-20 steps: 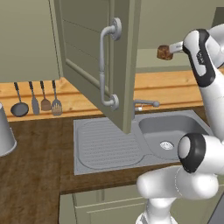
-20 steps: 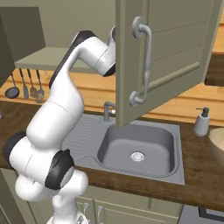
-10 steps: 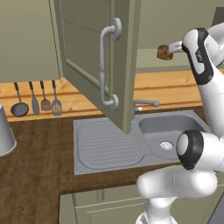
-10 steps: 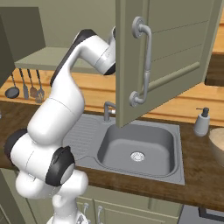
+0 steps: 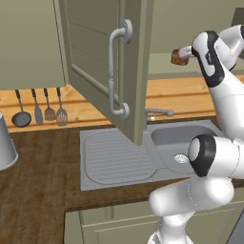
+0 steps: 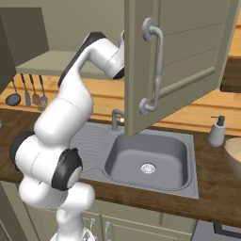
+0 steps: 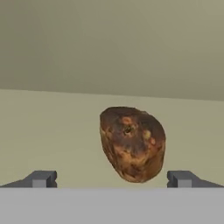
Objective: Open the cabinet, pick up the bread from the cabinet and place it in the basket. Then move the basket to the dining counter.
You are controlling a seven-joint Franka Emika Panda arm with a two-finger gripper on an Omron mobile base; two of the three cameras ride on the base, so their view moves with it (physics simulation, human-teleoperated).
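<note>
The sage-green cabinet's door (image 5: 102, 62) stands swung open, its curved grey bar handle (image 5: 114, 71) facing me. On the shelf inside lies the bread (image 7: 132, 143), a dark-brown rough lump, also seen in the left base view as the bread (image 5: 178, 56) right at the end of my hand. My gripper (image 7: 112, 179) is open, its two fingertips (image 7: 41, 178) spread wide to either side of the bread and just short of it. In the right base view the open door (image 6: 183, 61) hides my hand. The tan basket (image 6: 234, 155) peeks in at the right edge. The dining counter is out of view.
Below the cabinet a grey steel sink (image 6: 148, 160) with a faucet (image 5: 157, 113) and drainboard (image 5: 114, 159) sits in the dark wooden worktop. Utensils (image 5: 40, 107) hang on the left wall, a metal pot (image 5: 5, 147) stands far left, and a soap dispenser (image 6: 217, 132) stands beside the basket.
</note>
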